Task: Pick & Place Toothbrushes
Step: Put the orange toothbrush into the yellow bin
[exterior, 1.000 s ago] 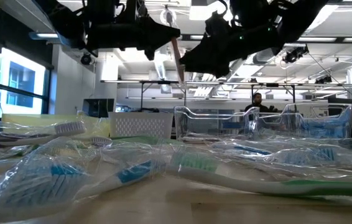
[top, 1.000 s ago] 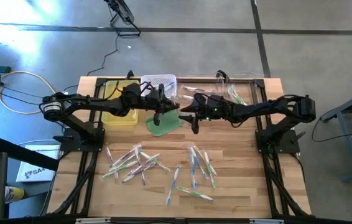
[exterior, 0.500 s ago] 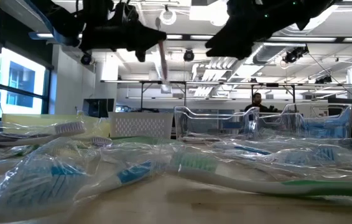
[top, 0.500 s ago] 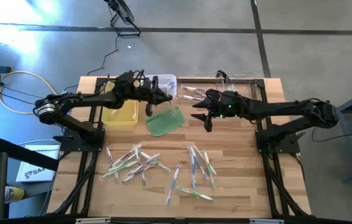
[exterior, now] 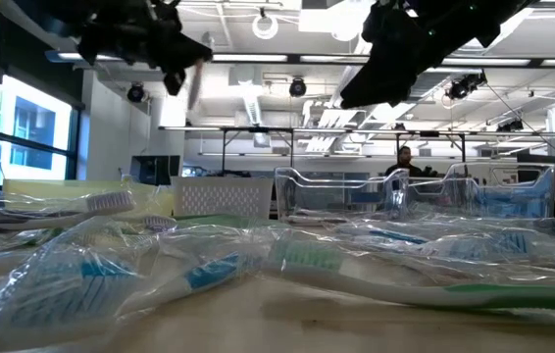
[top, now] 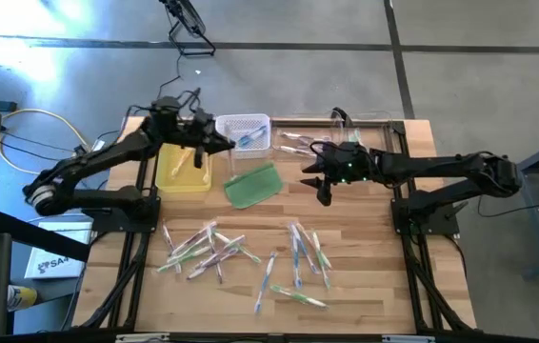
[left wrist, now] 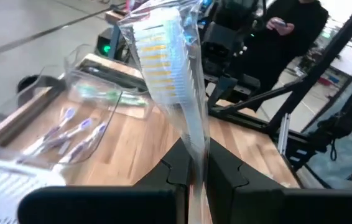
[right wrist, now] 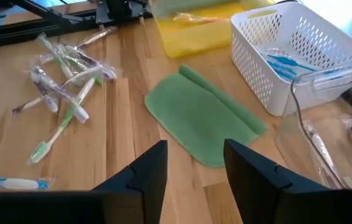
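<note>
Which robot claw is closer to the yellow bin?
Left. The left gripper is shut on a wrapped orange-bristled toothbrush to the right of the yellow bin. The right gripper hangs open past the flat green cloth, farther off.

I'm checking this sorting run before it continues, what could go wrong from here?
1. The left gripper pinches a wrapped yellow-bristled toothbrush partway along, below its head; the slick wrapper could slip as it hangs to the right of the yellow bin.
2. The right gripper is open and empty to the right of the green cloth; reaching low for the loose toothbrushes might snag it.
</note>
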Tool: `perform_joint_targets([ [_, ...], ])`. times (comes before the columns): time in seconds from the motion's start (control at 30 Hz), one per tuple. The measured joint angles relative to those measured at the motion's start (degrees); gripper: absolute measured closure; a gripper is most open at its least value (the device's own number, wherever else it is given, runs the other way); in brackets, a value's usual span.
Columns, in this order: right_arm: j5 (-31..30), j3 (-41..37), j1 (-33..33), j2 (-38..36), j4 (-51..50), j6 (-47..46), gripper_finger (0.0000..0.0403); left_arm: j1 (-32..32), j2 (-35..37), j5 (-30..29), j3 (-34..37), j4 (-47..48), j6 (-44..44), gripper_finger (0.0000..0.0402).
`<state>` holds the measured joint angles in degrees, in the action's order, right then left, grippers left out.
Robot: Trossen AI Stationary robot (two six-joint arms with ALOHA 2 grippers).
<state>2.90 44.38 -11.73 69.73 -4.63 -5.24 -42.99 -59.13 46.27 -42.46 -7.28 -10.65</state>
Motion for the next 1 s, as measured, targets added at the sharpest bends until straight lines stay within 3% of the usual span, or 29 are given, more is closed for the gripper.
perform_joint_targets([
  [0.23,0.0,0.0,0.0,0.0,0.1,0.4,0.0265,-6.0,8.4,-2.2,0.0,17.6,4.1,0.0382],
  [0.5,0.0,0.0,0.0,0.0,0.1,-0.3,0.0266,-10.6,10.1,-19.2,0.0,35.2,13.5,0.0382],
  [0.6,0.0,0.0,0.0,0.0,0.1,-1.0,0.0266,-12.3,10.1,-25.0,0.0,38.6,16.2,0.0382],
  [0.8,0.0,0.0,0.0,0.0,0.1,-1.0,0.0266,-15.5,10.0,-27.7,0.0,44.8,19.0,0.0382],
  [1.0,0.0,0.0,0.0,0.0,0.1,-1.0,0.0266,-15.9,8.5,-35.1,0.0,50.3,19.3,0.0382],
])
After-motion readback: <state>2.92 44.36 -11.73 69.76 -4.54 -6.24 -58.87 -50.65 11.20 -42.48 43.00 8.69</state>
